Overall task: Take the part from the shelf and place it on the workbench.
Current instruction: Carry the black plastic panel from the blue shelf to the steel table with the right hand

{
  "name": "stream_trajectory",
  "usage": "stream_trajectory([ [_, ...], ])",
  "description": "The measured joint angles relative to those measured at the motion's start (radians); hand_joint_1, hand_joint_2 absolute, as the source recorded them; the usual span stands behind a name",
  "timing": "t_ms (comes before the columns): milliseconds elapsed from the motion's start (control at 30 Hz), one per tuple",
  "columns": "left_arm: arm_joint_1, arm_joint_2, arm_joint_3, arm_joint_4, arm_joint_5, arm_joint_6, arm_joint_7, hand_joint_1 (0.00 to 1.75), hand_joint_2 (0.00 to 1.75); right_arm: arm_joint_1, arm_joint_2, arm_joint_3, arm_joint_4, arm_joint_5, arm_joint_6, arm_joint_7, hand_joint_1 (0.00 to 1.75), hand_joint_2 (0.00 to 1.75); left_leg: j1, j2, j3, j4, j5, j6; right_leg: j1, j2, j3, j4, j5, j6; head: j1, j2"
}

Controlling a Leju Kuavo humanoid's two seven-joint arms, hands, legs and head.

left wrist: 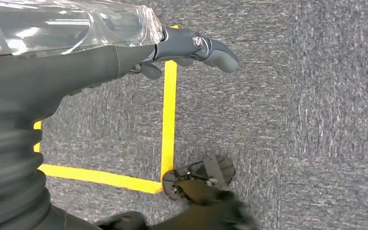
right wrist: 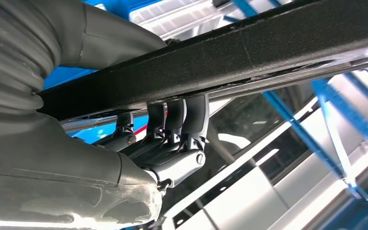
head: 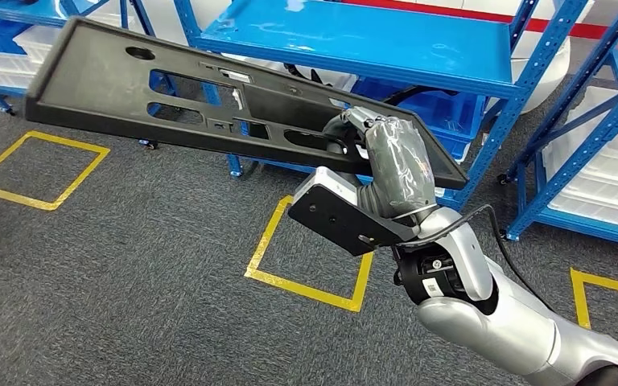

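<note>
Black and long, the part (head: 201, 100) is off the shelf (head: 354, 40) and in the air: our right hand (head: 390, 157) grips it at one end, so nearly all of its length reaches out past the hand, up and toward our left, above the grey carpet (head: 129, 265) and its yellow floor squares (head: 306, 257). In the right wrist view the fingers (right wrist: 182, 120) hook under the part's edge while the thumb side bears on top. Our left hand (left wrist: 124, 52) hangs low over the floor, holding nothing, its fingers loosely extended. We see no counter, so we judge the carry is still ahead. Because the long axis runs away from the grip, the far end should swing widest when we turn.
</note>
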Motion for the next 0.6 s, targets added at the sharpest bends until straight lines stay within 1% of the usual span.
stream_trajectory([
  [33,-0.002,0.0,-0.001,0.0,-0.001,0.0,0.001,0.0,1.75,-0.001,-0.001,0.0,-0.001,0.001,0.0,0.0,1.75,1.75,-0.004,0.013,0.02,-0.043,0.012,0.007,0.003,-0.008,0.0,0.0,-0.001,0.004,0.001,0.0],
  [67,-0.004,0.0,-0.003,0.0,-0.003,-0.001,0.003,0.0,1.75,-0.003,-0.001,-0.001,-0.002,0.004,0.0,0.0,1.75,1.75,-0.008,0.017,0.027,-0.061,0.015,0.013,0.006,-0.016,0.001,0.001,-0.001,0.008,0.002,0.0],
  [100,-0.005,0.0,-0.005,0.0,-0.005,-0.001,0.006,0.0,1.75,-0.004,-0.002,-0.001,-0.003,0.007,0.001,0.0,1.75,1.75,-0.009,0.006,0.023,-0.061,0.017,0.019,0.008,-0.024,0.001,0.001,-0.002,0.013,0.003,0.0],
  [133,-0.005,0.0,-0.007,0.0,-0.008,-0.002,0.009,0.0,1.75,-0.004,-0.002,-0.001,-0.005,0.011,0.002,0.0,1.75,1.75,-0.007,-0.004,0.021,-0.062,0.019,0.024,0.007,-0.027,0.0,0.004,-0.005,0.019,0.003,0.0],
  [167,-0.005,0.0,-0.009,0.0,-0.01,-0.002,0.011,0.0,1.75,-0.006,-0.003,-0.001,-0.007,0.016,0.004,0.0,1.75,1.75,-0.005,-0.014,0.02,-0.063,0.022,0.03,0.005,-0.019,-0.004,0.015,-0.015,0.025,0.004,0.0],
  [200,-0.005,0.0,-0.011,0.0,-0.01,-0.001,0.013,0.0,1.75,-0.007,-0.003,-0.001,-0.009,0.019,0.006,0.0,1.75,1.75,-0.003,-0.023,0.02,-0.065,0.025,0.036,0.004,-0.003,-0.012,0.037,-0.032,0.029,0.004,0.0],
  [233,-0.007,0.0,-0.012,0.0,-0.011,0.001,0.014,0.0,1.75,-0.009,-0.004,-0.001,-0.01,0.024,0.008,0.0,1.75,1.75,-0.002,-0.032,0.02,-0.066,0.029,0.042,0.001,0.021,-0.033,0.086,-0.062,0.033,0.005,0.0],
  [267,-0.01,0.001,-0.013,0.0,-0.011,0.004,0.015,0.0,1.75,-0.01,-0.005,-0.001,-0.011,0.027,0.011,0.0,1.75,1.75,-0.002,-0.043,0.018,-0.066,0.03,0.045,0.001,0.042,-0.063,0.155,-0.097,0.035,0.006,0.0],
  [300,-0.013,0.001,-0.014,0.0,-0.011,0.006,0.015,0.0,1.75,-0.011,-0.005,0.0,-0.011,0.032,0.015,0.0,1.75,1.75,-0.003,-0.054,0.017,-0.065,0.031,0.048,0.001,0.054,-0.097,0.229,-0.129,0.036,0.007,0.0],
  [333,-0.015,0.001,-0.015,0.0,-0.012,0.007,0.016,0.0,1.75,-0.011,-0.005,0.0,-0.011,0.036,0.018,0.0,1.75,1.75,-0.003,-0.067,0.016,-0.065,0.032,0.05,0.0,0.06,-0.127,0.292,-0.15,0.037,0.008,0.0],
  [367,-0.016,0.001,-0.017,0.0,-0.013,0.007,0.017,0.0,1.75,-0.011,-0.006,0.0,-0.011,0.039,0.02,0.0,1.75,1.75,-0.004,-0.08,0.015,-0.064,0.033,0.051,0.0,0.061,-0.141,0.317,-0.15,0.036,0.008,0.0],
  [400,-0.016,0.001,-0.017,0.0,-0.014,0.007,0.018,0.0,1.75,-0.011,-0.006,0.001,-0.012,0.043,0.022,0.0,1.75,1.75,-0.004,-0.092,0.016,-0.063,0.033,0.051,0.0,0.063,-0.133,0.297,-0.128,0.035,0.008,0.0],
  [433,-0.016,0.001,-0.018,0.0,-0.015,0.009,0.02,0.0,1.75,-0.012,-0.006,0.001,-0.015,0.047,0.022,0.0,1.75,1.75,-0.003,-0.106,0.017,-0.063,0.033,0.051,0.0,0.069,-0.107,0.239,-0.091,0.032,0.008,0.0],
  [467,-0.016,0.001,-0.018,0.0,-0.016,0.011,0.02,0.0,1.75,-0.014,-0.007,0.0,-0.018,0.05,0.021,0.0,1.75,1.75,-0.002,-0.118,0.018,-0.062,0.033,0.05,0.0,0.087,-0.072,0.161,-0.052,0.028,0.009,0.0],
  [500,-0.018,0.0,-0.019,0.0,-0.016,0.014,0.02,0.0,1.75,-0.017,-0.008,0.0,-0.023,0.052,0.021,0.0,1.75,1.75,-0.003,-0.129,0.016,-0.06,0.033,0.048,-0.001,0.109,-0.039,0.088,-0.022,0.023,0.008,0.0],
  [533,-0.021,-0.001,-0.019,0.0,-0.016,0.017,0.019,0.0,1.75,-0.02,-0.009,-0.001,-0.027,0.054,0.021,0.0,1.75,1.75,-0.003,-0.139,0.012,-0.059,0.034,0.044,-0.002,0.128,-0.017,0.036,-0.005,0.019,0.008,0.0],
  [567,-0.023,-0.002,-0.019,0.0,-0.014,0.02,0.017,0.0,1.75,-0.023,-0.009,-0.001,-0.031,0.056,0.021,0.0,1.75,1.75,-0.002,-0.147,0.007,-0.059,0.035,0.039,-0.001,0.14,-0.008,0.011,-0.001,0.017,0.007,0.0],
  [600,-0.025,-0.002,-0.019,0.0,-0.012,0.022,0.016,0.0,1.75,-0.025,-0.009,-0.001,-0.035,0.058,0.022,-0.001,1.75,1.75,0.0,-0.156,0.002,-0.059,0.038,0.033,0.0,0.138,-0.006,0.006,-0.003,0.015,0.007,0.0],
])
